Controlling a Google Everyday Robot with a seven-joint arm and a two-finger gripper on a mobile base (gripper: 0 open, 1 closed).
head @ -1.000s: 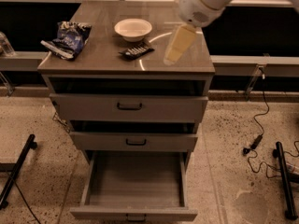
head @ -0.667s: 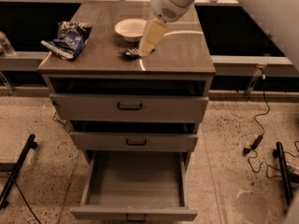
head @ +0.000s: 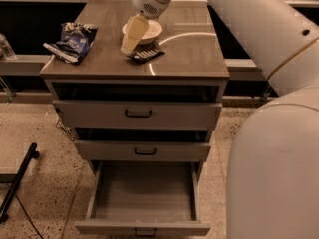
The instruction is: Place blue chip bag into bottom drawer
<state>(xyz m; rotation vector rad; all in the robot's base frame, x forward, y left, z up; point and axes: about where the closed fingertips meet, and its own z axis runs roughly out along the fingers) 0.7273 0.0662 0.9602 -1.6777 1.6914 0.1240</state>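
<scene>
in the camera view, the gripper [head: 127, 48] hangs low over the cabinet top [head: 194, 59], near its middle. its tip is in front of the white bowl [head: 152, 31] and just beside the small dark ridged packet [head: 148, 54]. whether it is released or clenched i cannot tell. the blue chip bag [head: 74, 40] lies crumpled on the same top, at its edge toward the left of the picture, well apart from the gripper. below, the bottom drawer [head: 144, 198] is pulled far out, its floor in plain sight. the top drawer [head: 137, 114] and middle drawer [head: 144, 151] stand out only a little. the robot's pale arm [head: 259, 29] reaches in from the right of the picture.
</scene>
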